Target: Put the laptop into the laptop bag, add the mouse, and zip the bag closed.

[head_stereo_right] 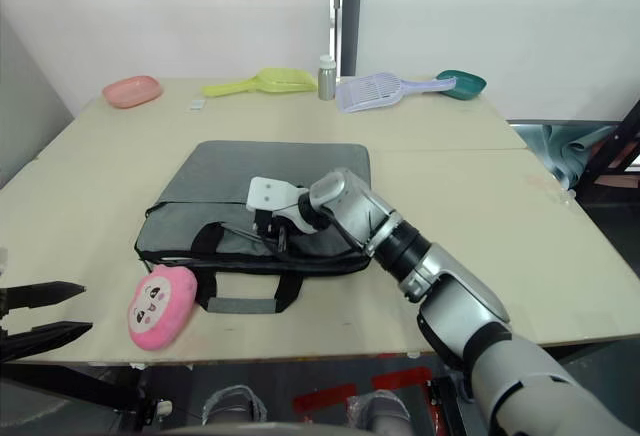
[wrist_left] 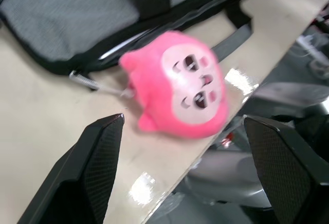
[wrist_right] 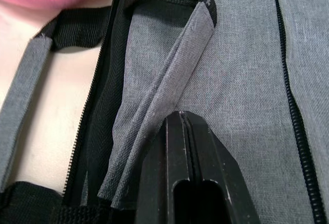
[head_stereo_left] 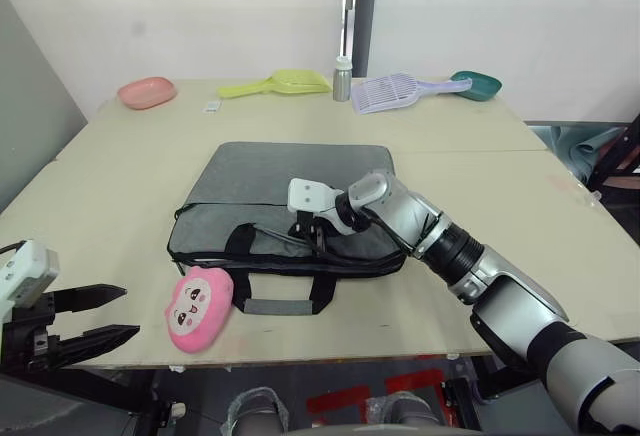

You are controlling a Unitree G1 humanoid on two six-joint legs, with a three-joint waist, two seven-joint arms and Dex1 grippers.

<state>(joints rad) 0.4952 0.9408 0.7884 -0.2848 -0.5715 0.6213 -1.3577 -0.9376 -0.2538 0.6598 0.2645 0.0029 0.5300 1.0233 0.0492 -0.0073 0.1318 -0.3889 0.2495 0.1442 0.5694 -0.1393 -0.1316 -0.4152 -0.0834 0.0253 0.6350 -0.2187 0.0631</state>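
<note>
The grey laptop bag (head_stereo_left: 280,181) lies flat in the middle of the table, its black handles (head_stereo_left: 285,301) spread toward the front edge. My right gripper (head_stereo_left: 318,241) rests on the bag's front part beside the grey padded strap (wrist_right: 169,95), fingers pressed together with nothing seen between them. My left gripper (head_stereo_left: 115,314) hangs open just off the table's front left edge, aimed at a pink plush toy (wrist_left: 180,88). A thin pale strip (wrist_left: 121,47) shows in the bag's zip slit; I cannot tell if it is the laptop. The mouse is out of view.
The pink plush (head_stereo_left: 198,308) lies at the bag's front left corner, close to the table edge. Along the back stand a pink dish (head_stereo_left: 147,91), a yellow scoop (head_stereo_left: 280,83), a small bottle (head_stereo_left: 342,78), a lilac scoop (head_stereo_left: 395,92) and a teal scoop (head_stereo_left: 476,84).
</note>
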